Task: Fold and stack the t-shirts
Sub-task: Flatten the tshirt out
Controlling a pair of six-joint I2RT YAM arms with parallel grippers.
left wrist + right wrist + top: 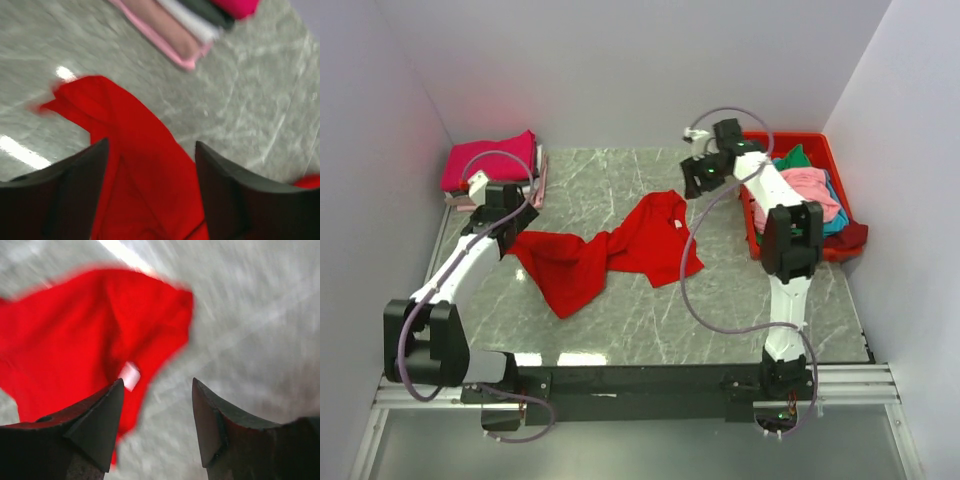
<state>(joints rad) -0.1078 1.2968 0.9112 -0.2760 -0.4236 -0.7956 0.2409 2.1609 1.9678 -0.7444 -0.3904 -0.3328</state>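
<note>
A large bright red t-shirt [610,255] lies crumpled and spread across the middle of the marble table. My left gripper [503,205] hovers over the shirt's left end, open. In the left wrist view the red cloth [140,150] lies below the gap of the left gripper [151,145], not pinched. My right gripper [700,182] hangs open above the shirt's far right edge. In the right wrist view the right gripper [157,382] holds nothing; the red shirt [75,330] and its white label [131,376] lie below, to the left.
A stack of folded shirts [492,165], magenta on top, sits at the back left; the stack's pink and white edges [170,30] show in the left wrist view. A red plastic bin [817,142] at the right holds pink, green and teal shirts [808,185].
</note>
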